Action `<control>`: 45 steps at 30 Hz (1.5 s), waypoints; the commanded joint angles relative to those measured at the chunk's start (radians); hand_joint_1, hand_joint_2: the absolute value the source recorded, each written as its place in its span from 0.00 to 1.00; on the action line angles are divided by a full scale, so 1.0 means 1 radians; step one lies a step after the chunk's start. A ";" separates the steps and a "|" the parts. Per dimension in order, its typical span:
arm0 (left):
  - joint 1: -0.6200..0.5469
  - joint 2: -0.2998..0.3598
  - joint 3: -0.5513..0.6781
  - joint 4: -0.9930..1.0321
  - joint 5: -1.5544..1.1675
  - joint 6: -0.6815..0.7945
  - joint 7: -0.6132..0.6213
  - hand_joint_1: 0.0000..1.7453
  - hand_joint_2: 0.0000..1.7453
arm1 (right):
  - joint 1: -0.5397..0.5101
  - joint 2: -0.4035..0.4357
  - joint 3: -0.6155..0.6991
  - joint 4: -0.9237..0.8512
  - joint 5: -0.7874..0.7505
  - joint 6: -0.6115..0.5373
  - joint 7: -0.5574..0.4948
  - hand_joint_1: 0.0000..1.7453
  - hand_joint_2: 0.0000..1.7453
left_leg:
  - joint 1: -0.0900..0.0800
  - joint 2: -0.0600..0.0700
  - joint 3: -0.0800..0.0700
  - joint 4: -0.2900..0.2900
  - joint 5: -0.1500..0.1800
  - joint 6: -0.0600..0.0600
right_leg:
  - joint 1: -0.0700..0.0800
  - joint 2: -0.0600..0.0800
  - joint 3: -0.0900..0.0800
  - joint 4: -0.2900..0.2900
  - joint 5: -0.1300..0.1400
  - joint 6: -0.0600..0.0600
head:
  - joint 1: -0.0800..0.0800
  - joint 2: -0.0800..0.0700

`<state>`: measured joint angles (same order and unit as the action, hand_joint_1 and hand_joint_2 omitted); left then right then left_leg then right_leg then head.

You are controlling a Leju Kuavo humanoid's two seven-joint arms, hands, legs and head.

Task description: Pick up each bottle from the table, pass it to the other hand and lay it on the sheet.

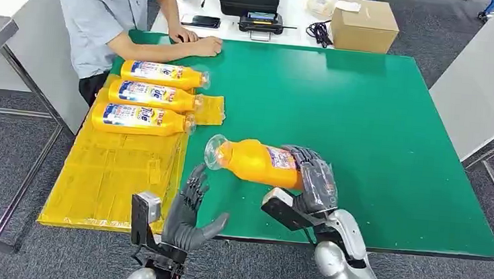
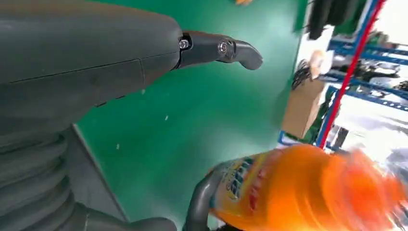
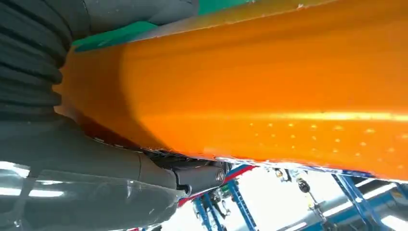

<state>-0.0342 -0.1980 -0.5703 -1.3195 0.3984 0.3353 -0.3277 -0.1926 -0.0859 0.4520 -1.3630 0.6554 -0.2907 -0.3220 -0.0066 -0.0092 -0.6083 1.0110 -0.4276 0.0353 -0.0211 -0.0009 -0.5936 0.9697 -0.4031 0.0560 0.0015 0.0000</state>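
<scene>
Bottles (image 1: 157, 96), three of them, already lie on the yellow sheet (image 1: 112, 182) at left of the head frame. My right hand (image 1: 312, 179) grips a fourth bottle (image 1: 256, 161) near the frame's centre, lifted above the green table (image 1: 367, 123). My left hand (image 1: 191, 212) waits below it, fingers spread, holding nothing. Handover and laying remain.
</scene>
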 commanded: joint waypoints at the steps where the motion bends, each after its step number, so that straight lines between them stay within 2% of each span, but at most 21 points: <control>1: -0.049 0.014 0.007 0.007 0.118 -0.049 -0.038 0.00 1.00 | -0.070 0.056 0.059 0.108 -0.101 0.019 -0.061 1.00 1.00 | 0.001 0.003 0.004 0.000 -0.001 -0.002 | 0.001 0.003 0.003 -0.001 0.000 -0.003 | 0.000 0.000; 3: -0.055 0.018 0.004 -0.017 0.132 -0.054 -0.063 0.00 1.00 | -0.079 0.058 0.070 0.124 -0.115 0.030 -0.059 1.00 1.00 | 0.001 0.003 0.004 0.000 -0.002 -0.002 | 0.002 0.003 0.003 0.000 -0.001 -0.003 | 0.000 0.000; 4: -0.062 0.016 0.004 -0.032 0.133 -0.061 -0.101 0.00 1.00 | -0.088 0.062 0.080 0.138 -0.151 0.080 -0.068 1.00 1.00 | 0.001 0.003 0.002 0.000 -0.001 -0.002 | 0.001 0.002 0.002 0.000 0.000 -0.002 | 0.000 0.000; 8: -0.097 0.008 0.006 -0.036 0.147 -0.057 -0.112 0.00 1.00 | -0.123 0.094 0.131 0.177 -0.167 0.124 -0.088 1.00 1.00 | 0.001 0.003 0.003 0.000 -0.001 -0.002 | 0.001 0.002 0.002 0.000 0.000 -0.002 | 0.000 0.000; 20: -0.116 0.008 -0.008 -0.041 0.137 -0.042 -0.177 0.00 1.00 | -0.178 0.114 0.212 0.245 -0.180 0.161 -0.078 1.00 1.00 | 0.001 0.002 0.003 0.000 -0.001 -0.002 | 0.001 0.002 0.003 0.000 0.000 -0.002 | 0.000 0.000; 38: -0.137 0.002 0.011 -0.029 0.155 -0.043 -0.187 0.00 1.00 | -0.220 0.121 0.241 0.279 -0.168 0.160 -0.056 1.00 1.00 | 0.001 0.000 0.001 0.000 0.000 -0.001 | 0.001 0.000 0.001 0.000 0.000 -0.001 | 0.000 0.000; 39: -0.140 -0.002 0.019 -0.017 0.159 -0.044 -0.186 0.03 1.00 | -0.225 0.124 0.239 0.282 -0.174 0.163 -0.061 1.00 1.00 | 0.001 0.001 0.002 0.000 0.000 -0.001 | 0.000 0.000 0.001 0.000 0.000 -0.001 | 0.000 0.000; 40: -0.142 -0.004 0.022 -0.013 0.164 -0.045 -0.183 1.00 1.00 | -0.226 0.126 0.236 0.282 -0.182 0.167 -0.065 1.00 1.00 | 0.001 0.002 0.003 0.000 -0.001 -0.002 | 0.001 0.001 0.003 0.000 -0.001 -0.002 | 0.000 0.000; 45: -0.155 -0.013 0.038 0.009 0.175 -0.044 -0.188 1.00 1.00 | -0.231 0.137 0.209 0.288 -0.247 0.209 -0.070 1.00 1.00 | 0.000 0.001 0.001 0.000 0.000 -0.001 | 0.000 0.001 0.001 0.000 0.000 -0.001 | 0.000 0.000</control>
<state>-0.1381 -0.2090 -0.5589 -1.3832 0.5661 0.2903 -0.5142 -0.3598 0.0435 0.6554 -1.1582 0.4476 -0.1099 -0.3891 -0.0064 -0.0095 -0.6085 1.0110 -0.4274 0.0353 -0.0211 -0.0010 -0.5937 0.9699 -0.4030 0.0560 0.0015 0.0000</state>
